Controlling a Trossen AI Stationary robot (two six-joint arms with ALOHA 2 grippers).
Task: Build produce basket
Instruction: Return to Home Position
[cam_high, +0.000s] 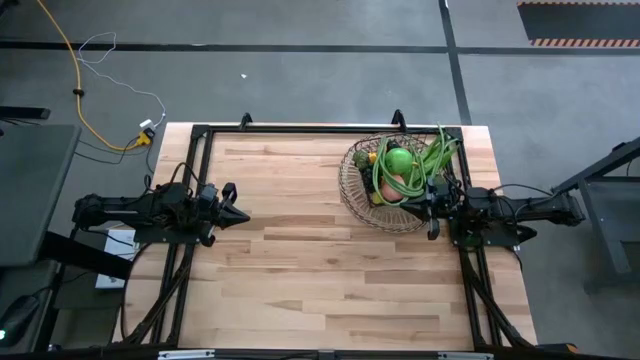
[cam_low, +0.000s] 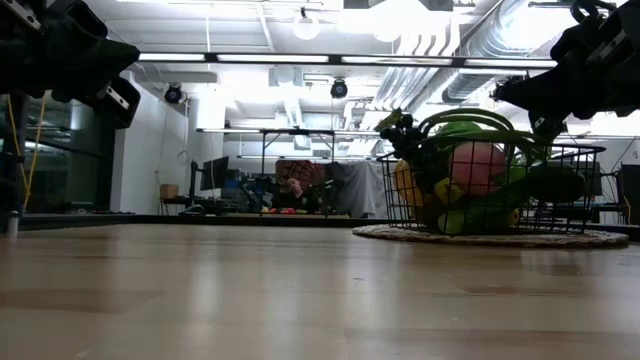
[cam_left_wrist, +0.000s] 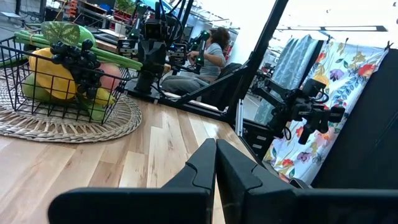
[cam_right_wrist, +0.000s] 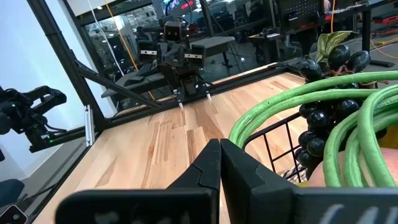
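The wire basket (cam_high: 362, 183) stands at the table's far right on a round woven mat (cam_left_wrist: 93, 127). It holds produce: a green apple (cam_high: 399, 158), long green beans (cam_right_wrist: 292, 109) looping over the rim, dark grapes (cam_left_wrist: 78, 57), a pink peach (cam_low: 478, 165), a yellow fruit (cam_left_wrist: 48, 71) and a leaf (cam_left_wrist: 62, 31). My right gripper (cam_high: 431, 207) is shut and level, raised just beside the basket's right rim. My left gripper (cam_high: 243, 214) is shut and level above the table's left side, far from the basket.
Bare wooden tabletop (cam_high: 320, 270) stretches across the middle and near side. A black metal frame (cam_high: 200, 135) runs along the table's edges and behind each arm. A person (cam_left_wrist: 214, 46) sits in the room beyond the table.
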